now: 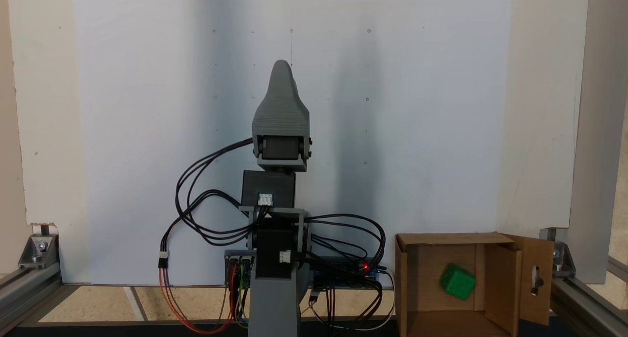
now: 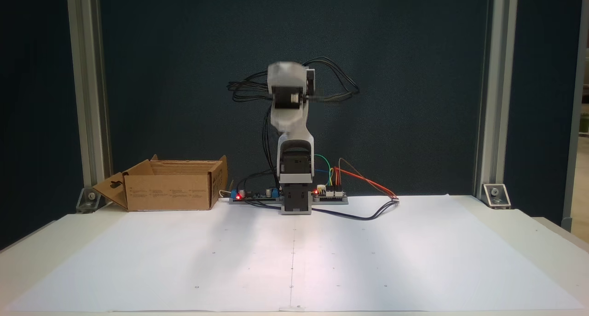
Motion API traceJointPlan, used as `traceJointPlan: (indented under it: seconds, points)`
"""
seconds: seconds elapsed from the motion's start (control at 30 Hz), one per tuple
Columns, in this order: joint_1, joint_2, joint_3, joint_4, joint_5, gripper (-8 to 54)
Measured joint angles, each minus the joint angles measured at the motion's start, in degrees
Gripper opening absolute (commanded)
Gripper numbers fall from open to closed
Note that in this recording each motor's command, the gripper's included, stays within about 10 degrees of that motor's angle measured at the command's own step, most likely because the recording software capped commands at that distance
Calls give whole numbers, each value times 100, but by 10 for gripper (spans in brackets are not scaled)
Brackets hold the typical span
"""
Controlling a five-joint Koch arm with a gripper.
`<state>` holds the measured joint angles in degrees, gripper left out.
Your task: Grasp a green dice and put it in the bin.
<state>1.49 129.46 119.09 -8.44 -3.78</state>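
Note:
The green dice (image 1: pixel 457 281) lies tilted inside the bin (image 1: pixel 405 278), a brown cardboard box at the lower right of a fixed view, with a keyhole slot in its right flap. From the front the bin (image 2: pixel 170 189) stands at the left beside the arm's base, and its inside is hidden. My gripper (image 1: pixel 281 68) is a grey tapered shape held over the white sheet, well left of the bin and apart from it. Its jaws overlap, so open or shut is not visible. In the front view the gripper (image 2: pixel 286 79) is blurred, raised above the base.
White paper (image 2: pixel 294 261) covers the table. The arm's base (image 2: pixel 296 201) with control boards, lit red LEDs and loose cables (image 1: pixel 196 219) sits at the back edge. Aluminium frame posts (image 2: pixel 85 100) and corner brackets (image 1: pixel 39 248) stand at the table's sides.

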Motion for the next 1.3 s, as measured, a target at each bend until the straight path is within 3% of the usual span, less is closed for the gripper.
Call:
traceJointPlan:
  seconds: [0.23,1.03,1.3]
  points:
    - [-9,0,35,-1230,0,456]
    - [-9,0,4192,-6636,0,438]
    - [-9,0,5370,-7119,0,440]
